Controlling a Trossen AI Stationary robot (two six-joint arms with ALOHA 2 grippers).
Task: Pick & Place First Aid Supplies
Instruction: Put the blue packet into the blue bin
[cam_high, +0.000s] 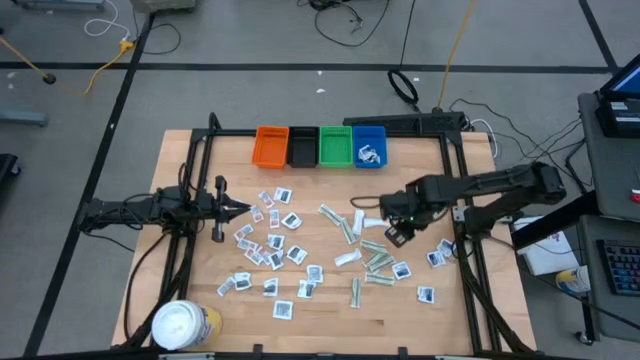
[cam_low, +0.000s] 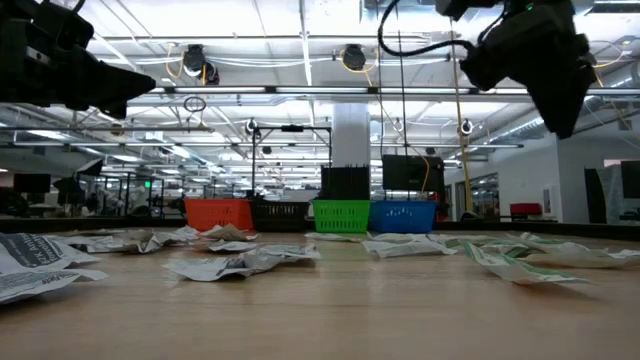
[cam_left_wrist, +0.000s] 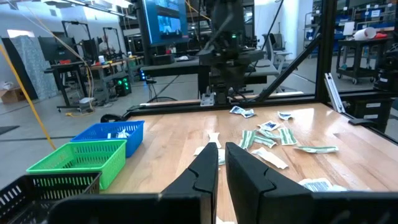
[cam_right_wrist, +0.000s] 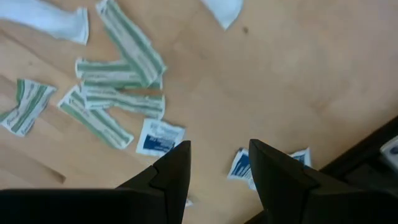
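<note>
White and green packets (cam_high: 290, 255) litter the wooden table (cam_high: 330, 310) from the near edge to mid-table, with a tub (cam_high: 183, 323) at the near left corner. Mid-table on the right, the right gripper (cam_high: 396, 235) hovers spread and empty above the green strips (cam_right_wrist: 121, 93) and a blue-print sachet (cam_right_wrist: 160, 137); this looks like the approach to a pick, calling for a descent and a pinch. The left gripper (cam_high: 243, 208) waits at the left, pressed together, empty. At the far edge sit the bins (cam_high: 320, 146).

Open right end effector (cam_right_wrist: 217, 163) above packets (cam_right_wrist: 160, 137)

Overhead and table-level views share the table (cam_high: 200, 300); wrist cameras look closer.
</note>
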